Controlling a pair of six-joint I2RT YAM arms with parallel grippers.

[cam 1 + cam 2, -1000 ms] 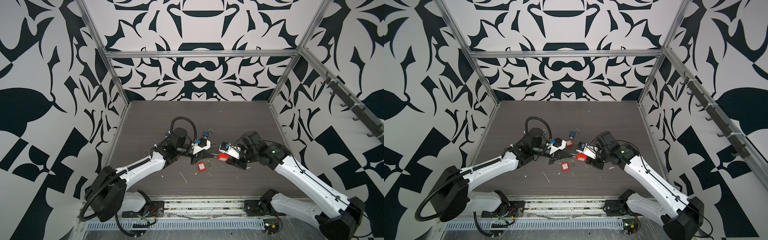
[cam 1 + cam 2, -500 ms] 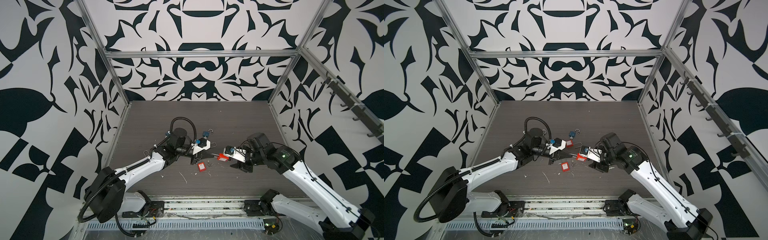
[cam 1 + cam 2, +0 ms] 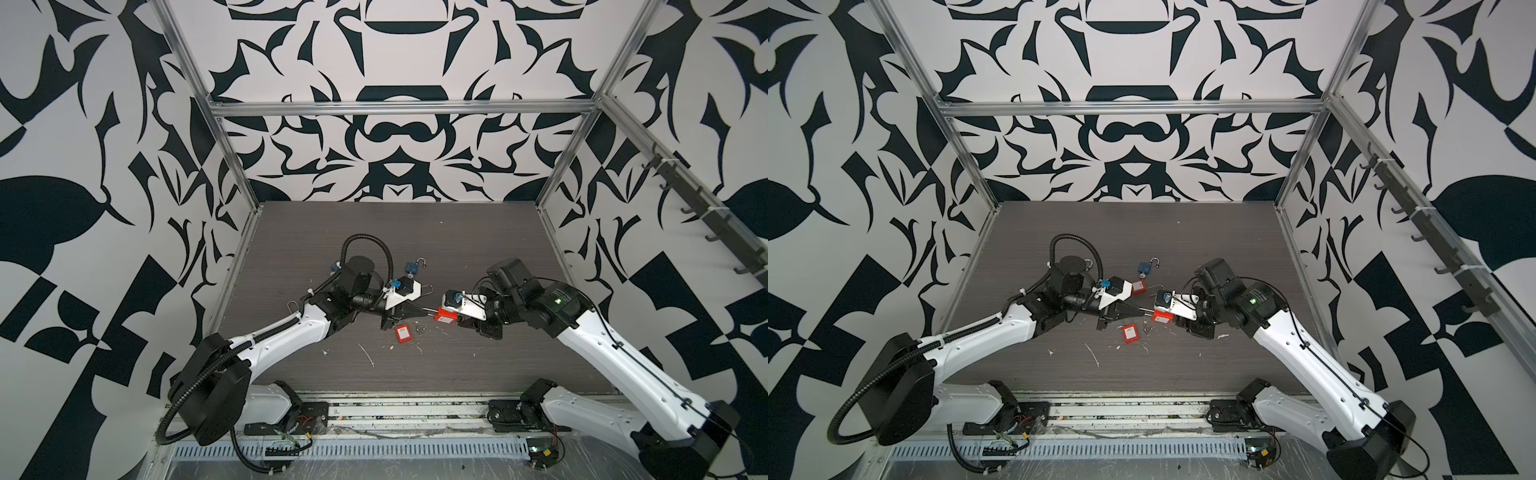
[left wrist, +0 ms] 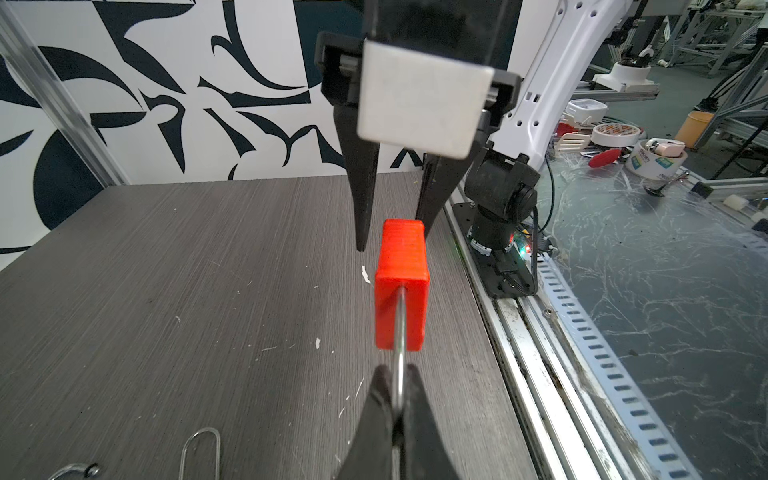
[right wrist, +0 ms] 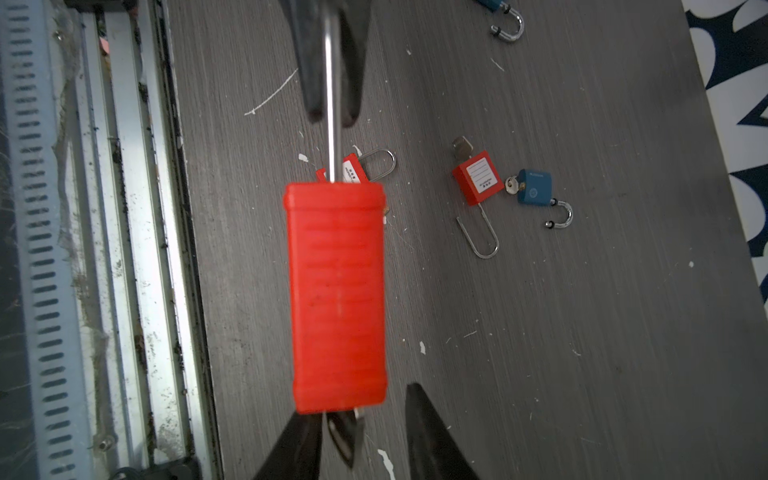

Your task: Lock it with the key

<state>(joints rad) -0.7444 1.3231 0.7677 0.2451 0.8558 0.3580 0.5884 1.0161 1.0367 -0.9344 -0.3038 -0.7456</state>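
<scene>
Black and white shapes cover the walls around a dark wood table. Near the middle, up off the table, the red padlock lies sideways between the two arms. The left gripper is closed tight on its silver loop. The right gripper has its jaws apart at the lock's right end. The key sticks out between them, just beside one jaw and away from the other.

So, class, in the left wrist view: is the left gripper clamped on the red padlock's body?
No, the left gripper is shut on the steel shackle, with the red padlock body beyond its tips.
</scene>
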